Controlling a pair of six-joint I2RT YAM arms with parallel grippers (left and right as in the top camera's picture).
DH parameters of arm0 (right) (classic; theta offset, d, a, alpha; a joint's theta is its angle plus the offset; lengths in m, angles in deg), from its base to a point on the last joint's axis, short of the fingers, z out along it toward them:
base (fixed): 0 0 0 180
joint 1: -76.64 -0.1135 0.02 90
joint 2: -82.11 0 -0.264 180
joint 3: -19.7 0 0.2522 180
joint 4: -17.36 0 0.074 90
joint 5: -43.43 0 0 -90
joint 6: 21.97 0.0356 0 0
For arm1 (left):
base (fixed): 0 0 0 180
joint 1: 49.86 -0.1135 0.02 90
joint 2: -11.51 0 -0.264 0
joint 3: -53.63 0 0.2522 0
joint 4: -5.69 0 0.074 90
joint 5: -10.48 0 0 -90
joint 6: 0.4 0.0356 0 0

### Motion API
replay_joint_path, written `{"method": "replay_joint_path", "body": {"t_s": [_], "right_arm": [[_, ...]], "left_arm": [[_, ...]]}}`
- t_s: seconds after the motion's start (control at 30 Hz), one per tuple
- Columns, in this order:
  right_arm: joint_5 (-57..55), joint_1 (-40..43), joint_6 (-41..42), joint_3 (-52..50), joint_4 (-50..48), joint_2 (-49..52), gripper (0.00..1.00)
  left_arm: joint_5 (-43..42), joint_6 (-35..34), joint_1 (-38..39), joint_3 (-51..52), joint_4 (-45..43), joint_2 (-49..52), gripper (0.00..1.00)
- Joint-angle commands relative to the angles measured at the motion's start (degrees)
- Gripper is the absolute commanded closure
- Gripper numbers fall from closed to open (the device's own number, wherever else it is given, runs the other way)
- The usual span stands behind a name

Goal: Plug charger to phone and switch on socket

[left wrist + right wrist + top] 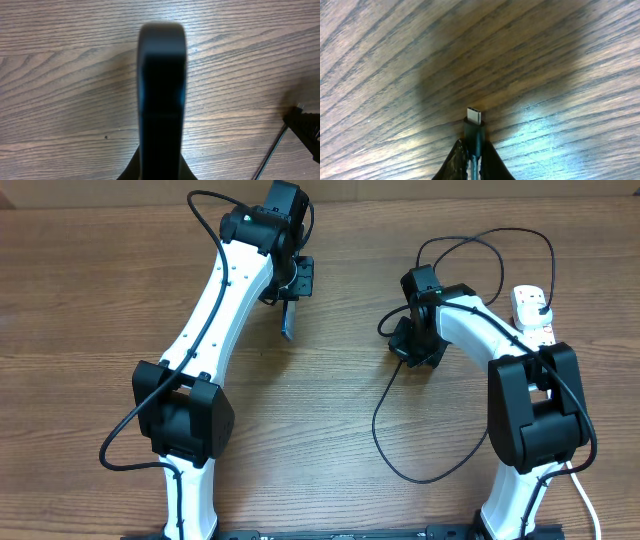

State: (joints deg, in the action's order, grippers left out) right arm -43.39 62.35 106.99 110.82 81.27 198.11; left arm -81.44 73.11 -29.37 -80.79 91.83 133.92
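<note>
My left gripper [291,288] is shut on the phone [289,323] and holds it edge-on above the table at the back centre. In the left wrist view the phone [161,95] shows as a dark narrow edge rising from the fingers [160,172]; its screen is hidden. My right gripper [408,345] is shut on the charger's connector end. The right wrist view shows the metal tip [474,116] sticking out from between the fingers [474,161], just above the wood. The black cable [378,425] loops over the table. The white socket [533,315] lies at the right, partly behind the right arm.
The table is brown wood. The charger cable's loop runs across the front right area to about [430,480]. More black cable arcs at the back right [480,237]. The right gripper [306,127] and the cable [270,156] show at the right edge of the left wrist view.
</note>
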Motion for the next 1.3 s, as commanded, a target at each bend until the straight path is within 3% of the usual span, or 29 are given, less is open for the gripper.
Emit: {"method": "replay_joint_path", "body": {"t_s": [0.0,0.17,0.33,0.47,0.53,0.63,0.7,0.9,1.07,1.27], "right_arm": [[3.15,1.14,-1.31,0.79,-0.39,2.51,0.95],[9.29,3.52,-3.54,3.26,-0.17,2.05,0.96],[16.48,5.05,-6.16,3.93,-0.35,0.59,0.96],[23.74,5.79,-9.57,4.94,-0.39,-1.88,0.96],[27.12,5.81,-11.65,5.29,-0.46,-4.33,0.96],[33.88,5.79,-16.48,5.29,-0.83,-8.83,0.96],[40.50,5.79,-19.89,5.29,-1.57,-11.17,0.96],[55.60,5.62,-26.67,5.29,-3.72,-18.21,0.96],[63.17,5.62,-29.88,5.29,-4.68,-20.70,0.96],[70.23,3.32,-31.95,5.27,-7.34,-20.76,0.96]], "left_arm": [[-0.70,-0.44,-0.31,-0.52,-0.63,-0.57,0.96],[-1.70,-0.33,-0.31,-0.52,-0.85,-0.59,0.96],[-11.34,0.24,-0.94,-0.76,-4.46,-0.59,0.96],[-30.47,0.87,-3.45,-1.09,-11.17,-0.66,0.96],[-44.30,0.37,-5.66,-1.07,-17.42,-0.66,0.96],[-59.23,-5.03,-9.07,-1.09,-28.37,-0.66,0.96],[-63.82,-8.85,-10.54,-1.09,-33.79,-0.66,0.96],[-76.22,-16.65,-11.43,-1.09,-44.30,-0.66,0.96],[-79.76,-20.87,-11.06,-1.07,-44.85,-0.66,0.96],[-85.20,-21.20,-9.57,-1.07,-45.70,-0.66,0.96]]}}
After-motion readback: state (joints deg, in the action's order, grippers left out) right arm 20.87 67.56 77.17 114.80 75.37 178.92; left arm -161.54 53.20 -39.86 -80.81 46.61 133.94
